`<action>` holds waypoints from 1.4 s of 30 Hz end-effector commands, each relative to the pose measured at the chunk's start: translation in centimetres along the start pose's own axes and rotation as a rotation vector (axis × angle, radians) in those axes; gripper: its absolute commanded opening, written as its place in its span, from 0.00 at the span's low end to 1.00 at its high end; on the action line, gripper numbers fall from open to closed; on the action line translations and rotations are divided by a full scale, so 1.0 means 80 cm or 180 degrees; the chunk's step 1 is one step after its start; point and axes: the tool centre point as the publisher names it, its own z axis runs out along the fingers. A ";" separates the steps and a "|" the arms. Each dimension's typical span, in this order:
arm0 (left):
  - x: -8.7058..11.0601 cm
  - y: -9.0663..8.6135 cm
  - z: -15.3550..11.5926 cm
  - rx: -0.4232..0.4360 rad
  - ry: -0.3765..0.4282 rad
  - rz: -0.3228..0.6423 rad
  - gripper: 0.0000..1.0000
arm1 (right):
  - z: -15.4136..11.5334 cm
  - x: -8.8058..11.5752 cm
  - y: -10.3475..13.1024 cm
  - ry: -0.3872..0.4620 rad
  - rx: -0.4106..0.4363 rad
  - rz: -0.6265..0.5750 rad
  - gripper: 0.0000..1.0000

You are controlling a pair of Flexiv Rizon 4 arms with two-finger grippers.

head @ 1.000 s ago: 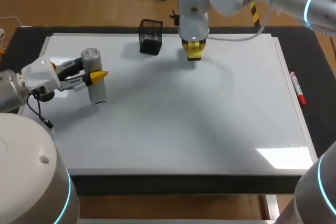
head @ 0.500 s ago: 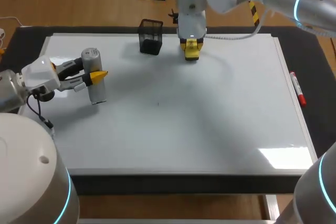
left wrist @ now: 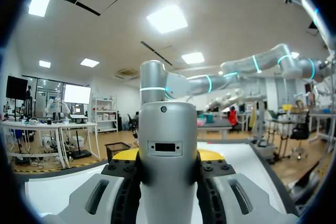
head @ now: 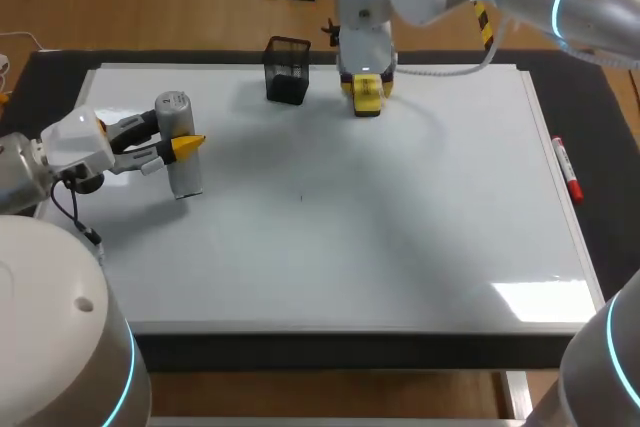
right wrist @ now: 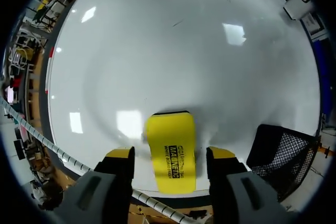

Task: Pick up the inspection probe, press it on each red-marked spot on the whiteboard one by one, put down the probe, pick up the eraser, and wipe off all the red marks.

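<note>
The left gripper (head: 187, 146) pinches the probe (head: 186, 175) between its fingers. The probe is a grey tube, held upright over the left side of the whiteboard (head: 400, 237). The right gripper (right wrist: 170, 155) hangs low over the far edge of the board. Its fingers are spread, one on each side of the yellow eraser (right wrist: 170, 140), with a gap on both sides. The eraser lies flat on the board, near a black mesh cup (head: 287, 70). A red pen (head: 566, 169) lies just off the board's right edge.
</note>
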 end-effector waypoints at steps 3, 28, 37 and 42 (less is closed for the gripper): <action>0.001 -0.001 0.000 0.0003 -0.0004 0.0001 0.00 | -0.019 0.026 0.003 -0.0086 0.0038 0.0150 1.00; 0.001 -0.001 0.000 0.0003 -0.0004 0.0001 0.00 | -0.088 0.084 0.004 -0.1738 -0.0427 0.2349 1.00; 0.001 -0.001 0.000 0.0003 -0.0004 0.0001 0.00 | -0.143 0.095 -0.002 -0.2071 -0.0497 0.2838 1.00; 0.001 -0.001 0.000 0.0003 -0.0004 0.0001 0.00 | -0.173 0.096 -0.002 -0.2133 -0.0433 0.2877 1.00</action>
